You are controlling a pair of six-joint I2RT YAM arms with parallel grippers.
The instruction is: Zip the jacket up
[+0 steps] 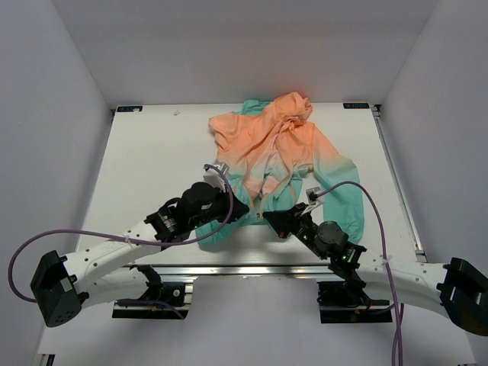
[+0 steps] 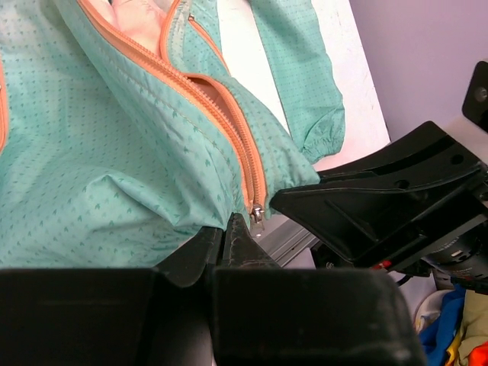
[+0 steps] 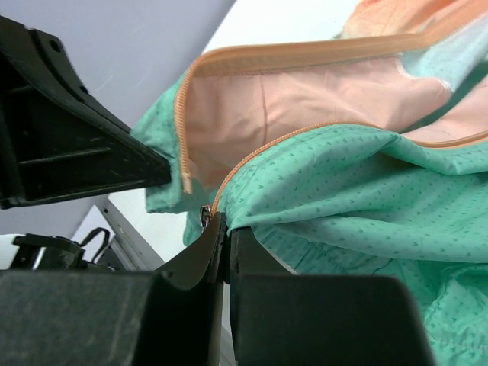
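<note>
The jacket (image 1: 278,149) lies rumpled on the white table (image 1: 152,160), with the orange hood far and the teal hem near, held up off the table by my grippers. Its front is open higher up. My left gripper (image 1: 235,207) is shut on the teal hem left of the orange zipper (image 2: 229,114). In the left wrist view its tips (image 2: 230,226) sit just beside the metal slider (image 2: 258,212). My right gripper (image 1: 273,219) is shut on the hem of the other front panel (image 3: 343,183). Its tips (image 3: 226,226) are right by the slider (image 3: 204,215). The two grippers nearly touch.
A teal sleeve and cuff (image 2: 324,126) lie toward the table's right side. The table's metal front rail (image 1: 244,268) runs just below both grippers. The left gripper's body (image 3: 69,145) crowds the right wrist view.
</note>
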